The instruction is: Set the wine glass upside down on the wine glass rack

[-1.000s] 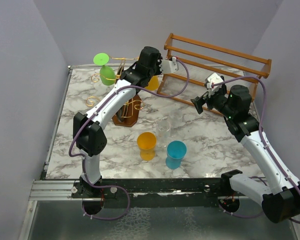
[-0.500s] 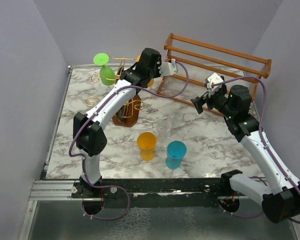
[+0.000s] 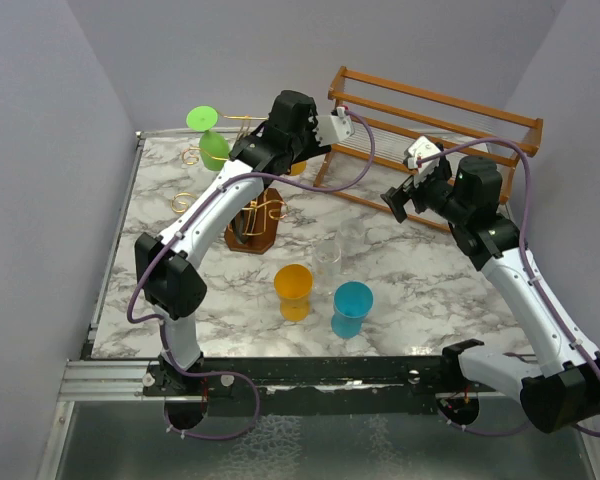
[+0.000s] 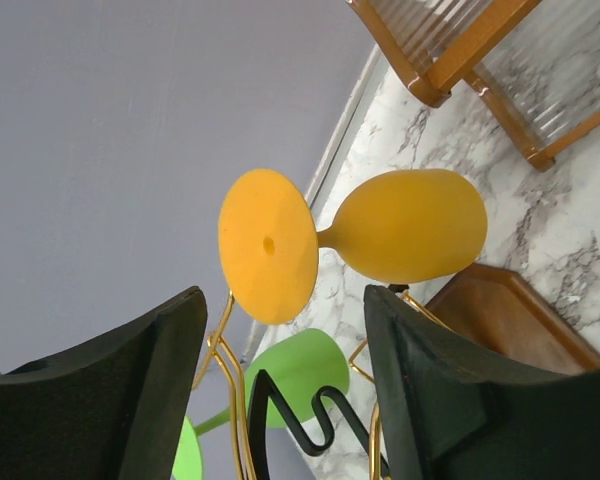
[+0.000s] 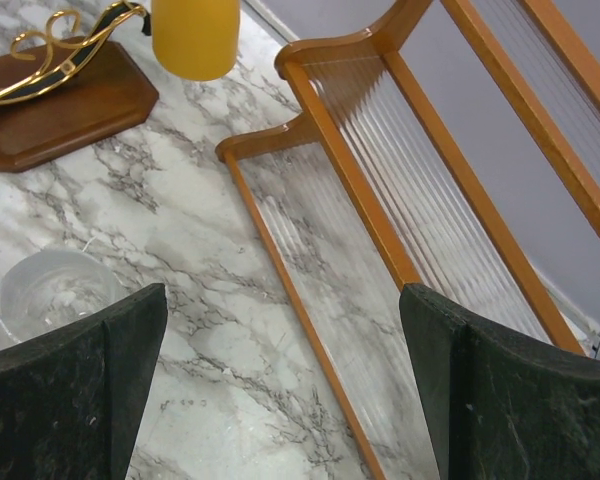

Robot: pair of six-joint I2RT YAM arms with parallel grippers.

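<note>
Release: backing left gripper point(image 4: 280, 310), wide, empty, off glass point(image 4: 405, 228) hanging inverted on rack point(image 4: 510, 325), far edge; holding right gripper point(image 5: 280, 340) wide; likely finishing task.

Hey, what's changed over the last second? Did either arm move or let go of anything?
The left arm drew its wrist slightly left. The left gripper is open, with the orange wine glass clear of its fingers. The right gripper edged toward the far left and is open. The green wine glass on the wine glass rack, the orange cup, the blue cup and the clear glass stayed put.
</note>
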